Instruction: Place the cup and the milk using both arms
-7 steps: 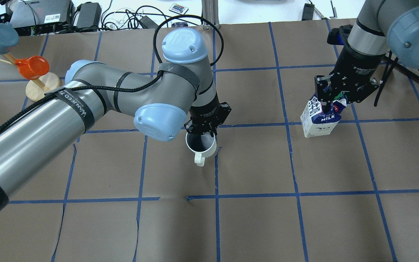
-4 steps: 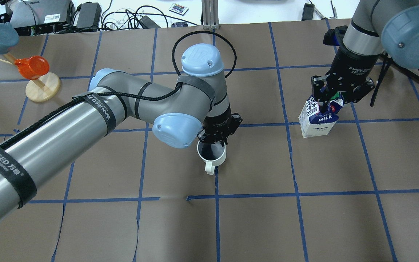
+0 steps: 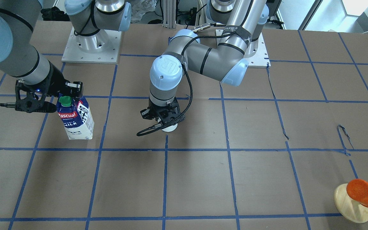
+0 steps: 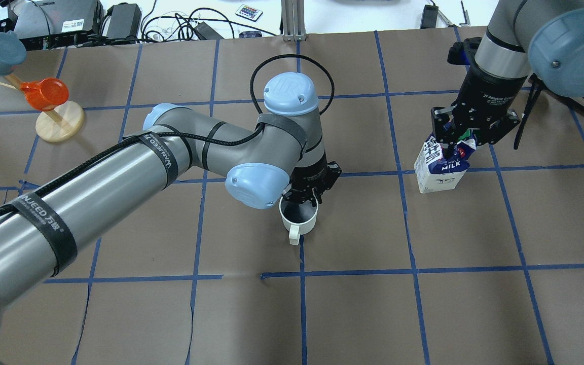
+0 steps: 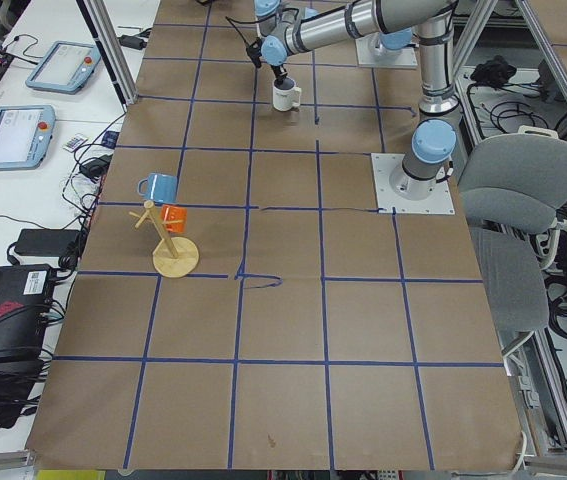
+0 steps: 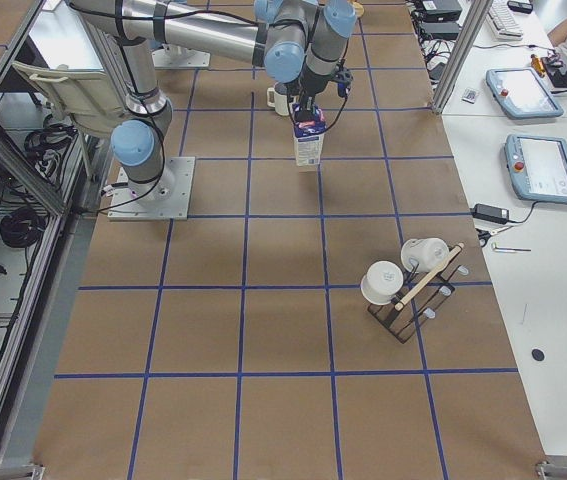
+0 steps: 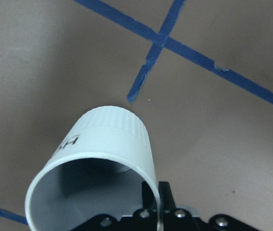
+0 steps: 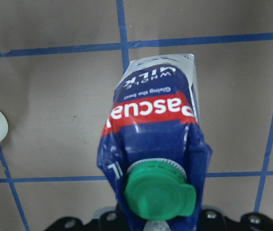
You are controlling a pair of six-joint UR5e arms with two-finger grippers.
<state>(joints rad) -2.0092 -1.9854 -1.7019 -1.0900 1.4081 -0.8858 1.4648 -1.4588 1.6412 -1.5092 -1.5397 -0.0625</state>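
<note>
White cup (image 4: 299,219), well apart from the milk (image 4: 441,175), is clamped at its rim by the left gripper (image 4: 304,198); the right gripper (image 4: 453,148) pinches the milk's top. The overhead view shows the cup's handle (image 4: 294,237); the front-facing view hides it.

We see bare table (image 4: 358,228) between cup (image 4: 299,220) and milk (image 4: 441,172), well apart; a wooden stand (image 4: 60,124) sits far left.
</note>
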